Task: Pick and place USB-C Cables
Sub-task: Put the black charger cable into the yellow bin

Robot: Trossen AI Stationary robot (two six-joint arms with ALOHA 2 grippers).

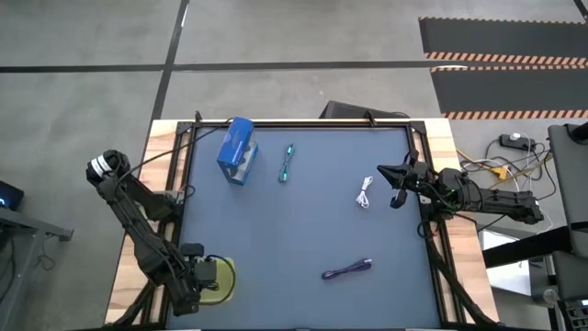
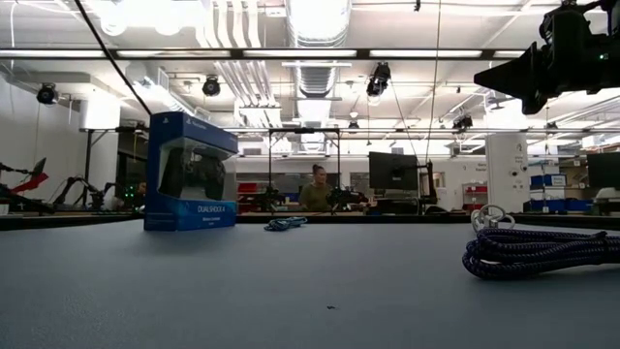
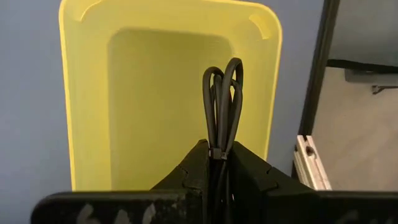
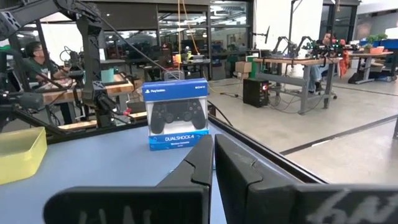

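Observation:
My left gripper (image 3: pixel 217 150) hangs over the yellow bin (image 3: pixel 149 93) at the table's near left corner (image 1: pixel 204 278), shut on the black cable (image 3: pixel 222 93). The teal cable (image 1: pixel 287 164) lies near the blue box (image 1: pixel 237 152) at the far side. The white cable (image 1: pixel 366 193) lies right of centre. The purple cable (image 1: pixel 347 268) lies toward the near edge (image 2: pixel 542 252). My right gripper (image 1: pixel 393 182) waits above the table's right side, just right of the white cable, with its fingers shut (image 4: pixel 213 146) on nothing. My left gripper pinches the black cable bundle between its two fingers (image 3: pixel 199 163), near its tied part (image 3: pixel 216 152). The fingers come from above, pointing down, and lie along the bundle. The looped end (image 3: pixel 224 74) sticks out past the fingertips over the bin's floor.
The blue box with a clear window stands upright on the far left of the dark mat (image 2: pixel 189 174). A black frame (image 1: pixel 423 138) runs round the mat, with wooden table edges outside it. People sit at benches in the room beyond (image 2: pixel 315 189).

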